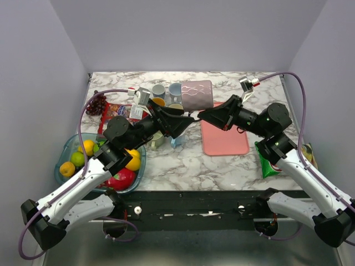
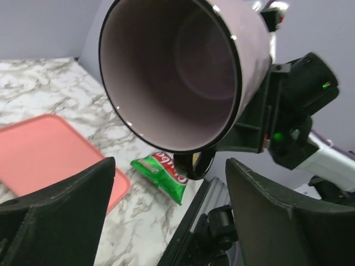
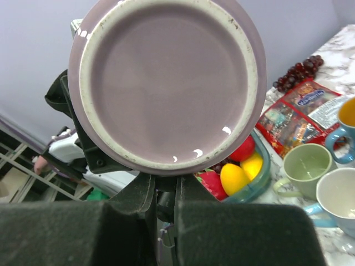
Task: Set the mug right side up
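The mauve mug [image 1: 197, 94] hangs in the air on its side over the middle of the table. My right gripper [image 3: 165, 185] is shut on the mug's handle, and the mug's base [image 3: 166, 83] fills the right wrist view. In the left wrist view the mug's open mouth [image 2: 172, 72] faces the camera, with the handle [image 2: 194, 163] at the bottom. My left gripper [image 2: 169, 166] is open, its fingers [image 2: 66, 205] spread wide below the rim without touching it. Both grippers meet at the mug in the top view [image 1: 188, 118].
A pink board [image 1: 224, 138] lies right of centre with a green chip bag [image 1: 268, 163] beside it. A glass fruit bowl [image 1: 69, 158], grapes [image 1: 97, 104] and a snack packet [image 1: 119, 111] are on the left. Cups [image 1: 158, 90] stand at the back, and a pale green mug [image 1: 157, 138] under my left arm.
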Controlling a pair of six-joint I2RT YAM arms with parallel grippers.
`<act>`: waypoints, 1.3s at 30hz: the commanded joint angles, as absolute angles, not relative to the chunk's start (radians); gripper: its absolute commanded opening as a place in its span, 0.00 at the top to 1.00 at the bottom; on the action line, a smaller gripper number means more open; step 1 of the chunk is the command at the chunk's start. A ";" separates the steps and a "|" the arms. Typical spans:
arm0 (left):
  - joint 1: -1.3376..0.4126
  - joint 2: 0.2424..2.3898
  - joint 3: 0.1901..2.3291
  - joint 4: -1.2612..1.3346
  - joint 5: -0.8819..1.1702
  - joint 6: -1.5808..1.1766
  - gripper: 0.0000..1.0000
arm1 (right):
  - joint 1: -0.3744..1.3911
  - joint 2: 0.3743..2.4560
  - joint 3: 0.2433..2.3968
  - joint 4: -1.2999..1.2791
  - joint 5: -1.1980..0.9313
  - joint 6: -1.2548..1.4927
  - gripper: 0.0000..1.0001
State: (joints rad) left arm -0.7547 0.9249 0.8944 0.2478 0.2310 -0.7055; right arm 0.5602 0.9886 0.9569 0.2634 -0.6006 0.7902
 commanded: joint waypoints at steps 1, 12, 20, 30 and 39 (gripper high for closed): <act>-0.753 0.907 0.890 0.333 0.271 -0.750 0.19 | 0.591 0.986 0.996 0.454 -0.591 0.839 0.99; -0.753 0.925 0.873 0.413 0.256 -0.818 0.49 | 0.621 1.017 0.983 0.549 -0.609 0.864 0.99; -0.753 0.943 0.856 0.460 0.252 -0.848 0.56 | 0.638 1.045 0.973 0.583 -0.634 0.884 0.99; -0.753 0.950 0.865 0.442 0.224 -0.847 1.00 | 0.649 1.046 0.951 0.555 -0.620 0.870 0.99; -0.753 0.887 0.873 0.254 0.115 -0.766 1.00 | 0.649 1.009 0.916 0.298 -0.437 0.781 0.31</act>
State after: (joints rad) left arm -0.7559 0.9325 0.8673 0.3676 0.2173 -0.8463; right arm 0.6388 1.0492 0.9443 0.4004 -0.5476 0.8318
